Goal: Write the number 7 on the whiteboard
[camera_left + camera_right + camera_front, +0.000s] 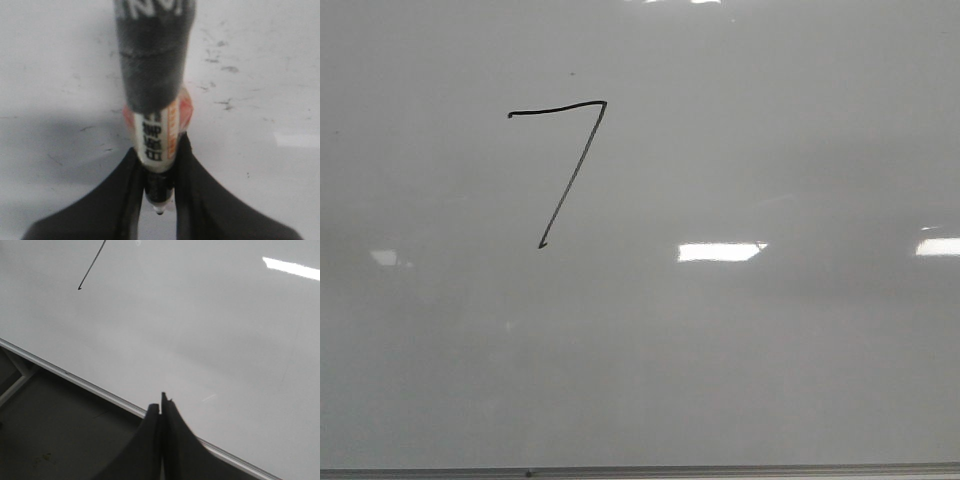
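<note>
The 7 [565,165] stands complete on the whiteboard [770,380], up and left of the brightest reflection [720,251]: a wavy top bar joined to a long slant ending in a small tick. Both strokes being there, the writing looks done.

The left gripper [159,170] is clamped on a marker [156,135], its fingers [117,200] squeezing the lower barrel so the pen sits firm and in line with the wrist. The dark end points away over a scuffed white surface; whether it touches cannot be told.

The right gripper [161,412] is pressed closed on nothing, hanging over the board's edge strip [75,379], well clear of the 7's tail, presumably parked out of the way.
</note>
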You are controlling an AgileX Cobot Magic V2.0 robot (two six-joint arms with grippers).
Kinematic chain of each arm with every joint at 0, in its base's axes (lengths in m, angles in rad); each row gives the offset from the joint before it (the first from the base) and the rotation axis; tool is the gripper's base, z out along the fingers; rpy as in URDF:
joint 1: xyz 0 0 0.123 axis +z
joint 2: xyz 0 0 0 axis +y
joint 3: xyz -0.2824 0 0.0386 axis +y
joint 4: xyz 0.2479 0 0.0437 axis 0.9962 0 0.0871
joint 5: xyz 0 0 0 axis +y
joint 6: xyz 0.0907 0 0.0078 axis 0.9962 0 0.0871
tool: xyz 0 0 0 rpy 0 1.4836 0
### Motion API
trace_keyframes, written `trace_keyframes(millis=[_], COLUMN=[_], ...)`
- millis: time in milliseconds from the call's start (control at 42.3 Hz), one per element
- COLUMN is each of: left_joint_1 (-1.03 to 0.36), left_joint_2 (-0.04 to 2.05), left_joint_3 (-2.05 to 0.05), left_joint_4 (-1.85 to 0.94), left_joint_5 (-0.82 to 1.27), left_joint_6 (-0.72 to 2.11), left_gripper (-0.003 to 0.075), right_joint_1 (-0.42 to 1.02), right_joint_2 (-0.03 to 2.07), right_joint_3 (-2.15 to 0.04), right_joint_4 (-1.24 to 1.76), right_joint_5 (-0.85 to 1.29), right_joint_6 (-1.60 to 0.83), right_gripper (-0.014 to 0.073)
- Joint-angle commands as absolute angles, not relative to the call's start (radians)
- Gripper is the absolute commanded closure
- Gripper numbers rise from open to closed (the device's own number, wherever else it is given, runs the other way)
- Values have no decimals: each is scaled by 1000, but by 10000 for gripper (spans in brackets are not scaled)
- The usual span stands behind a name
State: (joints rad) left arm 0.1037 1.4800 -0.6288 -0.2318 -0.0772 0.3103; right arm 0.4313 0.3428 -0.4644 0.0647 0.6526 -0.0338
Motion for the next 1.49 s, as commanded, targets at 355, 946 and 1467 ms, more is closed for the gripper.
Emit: trace_keyframes(millis=[355,946,1467], left_joint_1=[103,103,103], left_joint_2=[1426,717,241], left_joint_3=[-671,-651,-574], left_joint_4=[-240,-195,-195], left_joint_5=[-153,270,326], left_joint_6=[300,313,313], left_gripper=[258,407,741], right_joint_1=[427,427,427], right_joint_2=[348,348,348], right_joint_3=[-492,-492,-492], right_joint_4=[57,57,57], right_joint_5=[584,582,582], right_joint_6=[-33,-33,-33], right_gripper=[660,660,660])
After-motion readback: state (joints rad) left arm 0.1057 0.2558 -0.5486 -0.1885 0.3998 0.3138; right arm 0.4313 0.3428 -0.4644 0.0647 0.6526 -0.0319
